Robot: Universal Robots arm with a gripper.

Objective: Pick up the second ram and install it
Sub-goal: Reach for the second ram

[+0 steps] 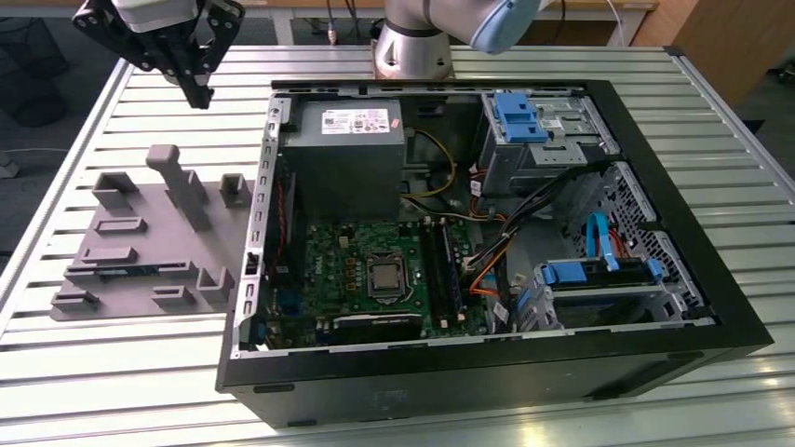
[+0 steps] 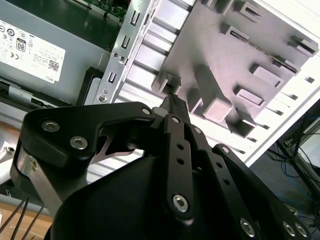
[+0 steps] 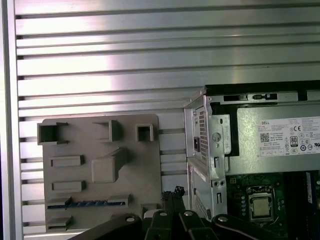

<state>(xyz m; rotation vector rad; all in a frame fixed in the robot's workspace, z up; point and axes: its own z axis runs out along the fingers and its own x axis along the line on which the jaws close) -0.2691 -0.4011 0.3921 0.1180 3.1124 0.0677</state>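
Grey fixture (image 3: 100,165) on the tabletop (image 1: 125,372) held the second ram (image 3: 85,203) in its slot while the gripper (image 1: 199,95) hovered apart, jaws closed and empty: pick-up barely begun, I'd judge, needing open jaws squared to that thin edge.

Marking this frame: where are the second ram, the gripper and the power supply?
second ram (image 3: 85,203): first wrist view, middle of its long edge.
gripper (image 1: 199,95): exterior view, at the tips where its fingers meet.
power supply (image 1: 342,172): exterior view, bare grey face below its label.
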